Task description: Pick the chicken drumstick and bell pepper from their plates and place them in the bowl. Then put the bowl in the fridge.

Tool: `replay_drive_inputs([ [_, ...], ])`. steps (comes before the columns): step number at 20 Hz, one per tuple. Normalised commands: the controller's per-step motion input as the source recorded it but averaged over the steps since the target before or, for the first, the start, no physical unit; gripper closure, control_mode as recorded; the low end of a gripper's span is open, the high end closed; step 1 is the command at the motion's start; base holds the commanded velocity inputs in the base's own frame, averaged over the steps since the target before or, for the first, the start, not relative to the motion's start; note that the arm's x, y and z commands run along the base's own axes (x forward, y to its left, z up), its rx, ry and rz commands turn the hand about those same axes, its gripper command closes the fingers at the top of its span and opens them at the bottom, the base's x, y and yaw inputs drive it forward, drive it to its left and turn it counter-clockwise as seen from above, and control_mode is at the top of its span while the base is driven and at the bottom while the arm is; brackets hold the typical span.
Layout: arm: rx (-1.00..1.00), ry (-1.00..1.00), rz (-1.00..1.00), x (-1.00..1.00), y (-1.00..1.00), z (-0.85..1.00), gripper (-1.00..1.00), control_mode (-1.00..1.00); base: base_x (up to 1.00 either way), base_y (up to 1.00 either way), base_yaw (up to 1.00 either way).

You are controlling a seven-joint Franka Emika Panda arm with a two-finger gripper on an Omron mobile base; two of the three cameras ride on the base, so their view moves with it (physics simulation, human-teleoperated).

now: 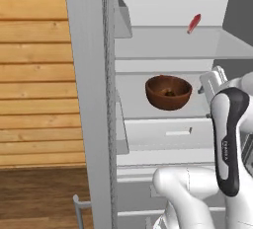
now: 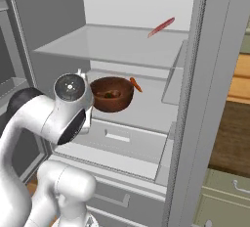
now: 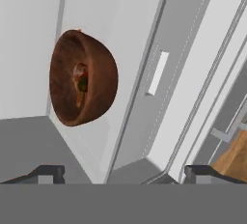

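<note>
Already the bowl (image 1: pixel 168 92) sits on a fridge (image 1: pixel 163 50) shelf. Claw (image 3: pixel 124 174) spread wide, empty, near it; back straight out, clear of the rim.

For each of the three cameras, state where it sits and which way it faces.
Left base view: behind the arm, left; faces the fridge shelves; white arm lower right.
Right base view: behind, right; same shelves; arm lower left.
Hand view: on the hand, rolled sideways; open tool tips at bottom.
Shared: all three show the bowl on the middle shelf.
</note>
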Motion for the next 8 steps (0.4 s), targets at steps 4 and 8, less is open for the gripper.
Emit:
replay_drive_inputs([
  [4, -0.04, 0.0, 0.05, -0.82, 0.11, 0.31, -1.0, -1.0, 0.0, 0.0, 0.0],
  [8, -0.06, 0.0, 0.04, -0.73, 0.27, 0.11, -1.0, -1.0, 0.0, 0.0, 0.0],
])
